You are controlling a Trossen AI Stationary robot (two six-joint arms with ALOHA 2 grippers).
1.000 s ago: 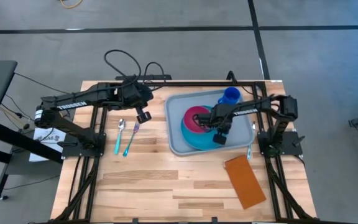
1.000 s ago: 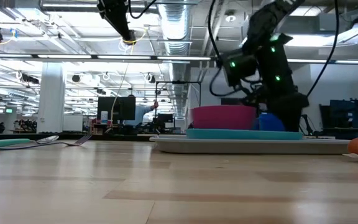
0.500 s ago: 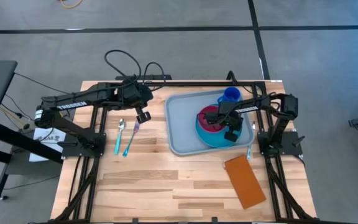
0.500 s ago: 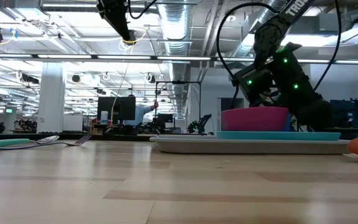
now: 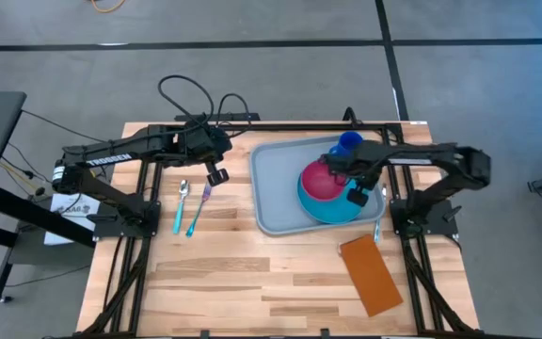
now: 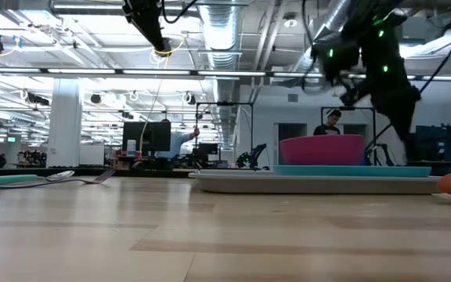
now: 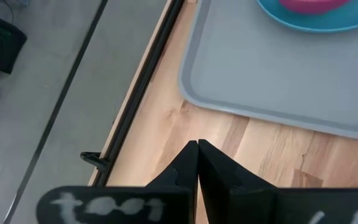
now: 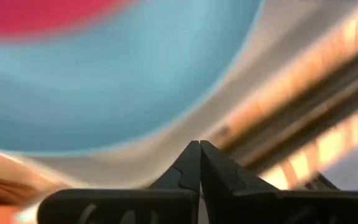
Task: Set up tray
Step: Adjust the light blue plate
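The light grey-blue tray (image 5: 276, 193) lies flat on the table's far right part. On its right half sits a round light-blue plate (image 5: 339, 207) with a magenta bowl (image 5: 321, 181) standing in it, and a blue cup (image 5: 348, 143) stands at the tray's far right corner. My right gripper (image 5: 357, 197) hangs above the plate's right rim, shut and touching nothing. In the right wrist view its shut fingers (image 8: 196, 149) point at the plate (image 8: 135, 81). My left gripper (image 5: 217, 176) is shut and hovers left of the tray (image 7: 278, 74).
A spoon (image 5: 180, 205) and a fork (image 5: 199, 208) with teal handles lie left of the tray, below my left gripper. A brown-orange napkin (image 5: 372, 274) lies near the table's near right corner. Another piece of cutlery (image 5: 378, 222) lies by the tray's right edge. Bare wood fills the near half.
My right gripper moved toward the table's right edge, and the plate with the bowl slid along the tray from its middle to its right half. The gripper then rose clear above the plate, which stayed where it was.
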